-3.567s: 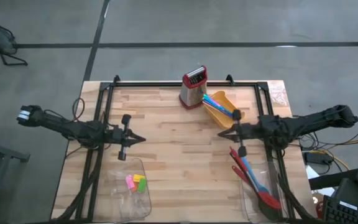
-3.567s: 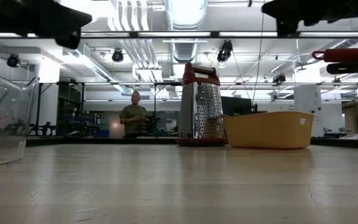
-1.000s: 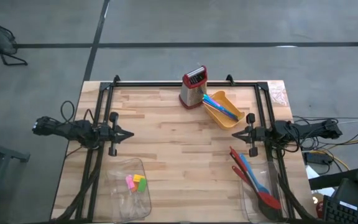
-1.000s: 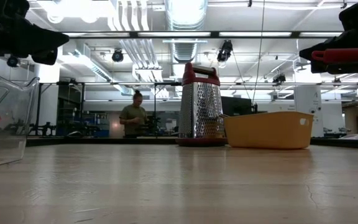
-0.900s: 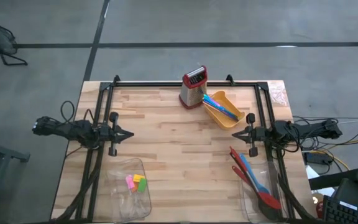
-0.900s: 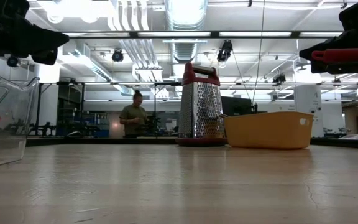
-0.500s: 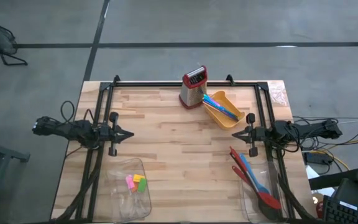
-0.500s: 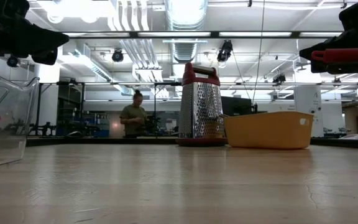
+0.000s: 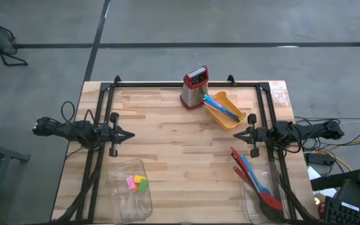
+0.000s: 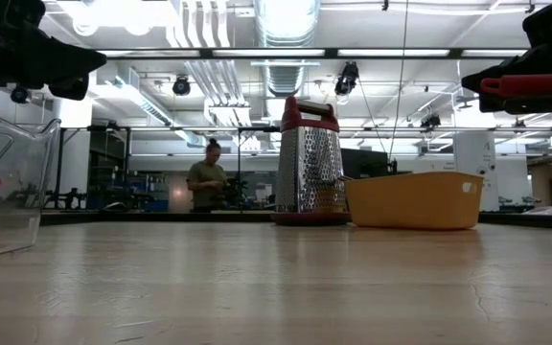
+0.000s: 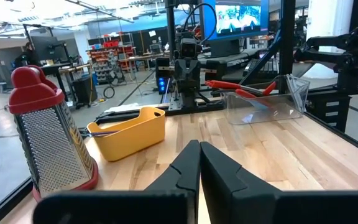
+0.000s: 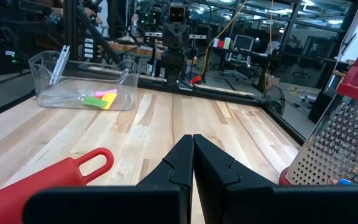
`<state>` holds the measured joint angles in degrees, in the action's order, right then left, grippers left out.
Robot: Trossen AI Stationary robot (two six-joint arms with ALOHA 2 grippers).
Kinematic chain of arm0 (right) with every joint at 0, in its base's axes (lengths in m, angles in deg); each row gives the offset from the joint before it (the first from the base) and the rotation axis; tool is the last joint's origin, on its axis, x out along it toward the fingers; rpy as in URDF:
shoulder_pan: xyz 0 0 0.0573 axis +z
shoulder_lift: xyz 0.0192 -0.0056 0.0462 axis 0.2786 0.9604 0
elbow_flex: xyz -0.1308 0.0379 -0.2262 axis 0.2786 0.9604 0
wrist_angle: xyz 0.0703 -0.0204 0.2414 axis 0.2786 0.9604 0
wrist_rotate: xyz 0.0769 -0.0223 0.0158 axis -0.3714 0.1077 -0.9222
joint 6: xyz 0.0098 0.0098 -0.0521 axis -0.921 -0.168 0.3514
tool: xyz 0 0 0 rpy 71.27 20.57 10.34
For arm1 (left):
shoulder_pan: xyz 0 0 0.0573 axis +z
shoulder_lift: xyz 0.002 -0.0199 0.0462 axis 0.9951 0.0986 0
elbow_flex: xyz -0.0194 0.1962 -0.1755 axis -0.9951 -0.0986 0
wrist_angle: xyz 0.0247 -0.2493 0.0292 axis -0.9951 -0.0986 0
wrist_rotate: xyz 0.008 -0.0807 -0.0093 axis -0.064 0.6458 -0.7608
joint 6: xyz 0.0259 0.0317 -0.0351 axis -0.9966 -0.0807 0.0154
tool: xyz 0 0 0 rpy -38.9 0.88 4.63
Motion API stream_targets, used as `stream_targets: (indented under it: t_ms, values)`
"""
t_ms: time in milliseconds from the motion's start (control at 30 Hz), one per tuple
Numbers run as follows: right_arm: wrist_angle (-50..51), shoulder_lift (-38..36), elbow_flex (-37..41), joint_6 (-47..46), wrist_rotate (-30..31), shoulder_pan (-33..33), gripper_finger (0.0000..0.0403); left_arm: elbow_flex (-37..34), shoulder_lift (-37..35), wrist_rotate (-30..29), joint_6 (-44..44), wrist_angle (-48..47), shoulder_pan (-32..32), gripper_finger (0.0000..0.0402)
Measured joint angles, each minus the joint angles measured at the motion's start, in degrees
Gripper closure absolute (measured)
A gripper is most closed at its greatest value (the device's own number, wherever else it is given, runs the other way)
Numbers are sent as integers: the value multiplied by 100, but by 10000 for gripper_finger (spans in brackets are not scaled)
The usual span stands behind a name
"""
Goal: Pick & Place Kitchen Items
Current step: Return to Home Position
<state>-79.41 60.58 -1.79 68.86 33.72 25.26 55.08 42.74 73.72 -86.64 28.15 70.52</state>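
My left gripper [image 9: 132, 134] hangs shut and empty over the table's left side; in its wrist view [image 11: 199, 148] the fingertips meet. My right gripper [image 9: 236, 134] hangs shut and empty over the right side, as its wrist view [image 12: 192, 140] shows. Blue and thin coloured sticks [image 9: 222, 106] lie in a yellow bin [image 9: 225, 111] at the far middle. Red and blue spatulas [image 9: 255, 181] lie with their heads in a clear tray [image 9: 261, 201] at the near right and their handles over its rim. Small pink, green and yellow pieces [image 9: 136, 182] lie in a clear tray [image 9: 130, 190] at the near left.
A red-topped metal grater [image 9: 194, 87] stands upright at the far middle beside the yellow bin. A black frame [image 9: 105, 100] runs along the table's left, right and far edges. Bare wood lies between the two grippers. A person [image 10: 203, 177] stands far behind the table.
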Motion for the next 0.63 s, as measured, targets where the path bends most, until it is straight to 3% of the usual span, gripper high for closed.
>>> stream_targets:
  t_ms: [633]
  values:
    - [0, 0, 0, 1, 0, 0, 394, 0, 0, 0, 0, 0, 0, 383]
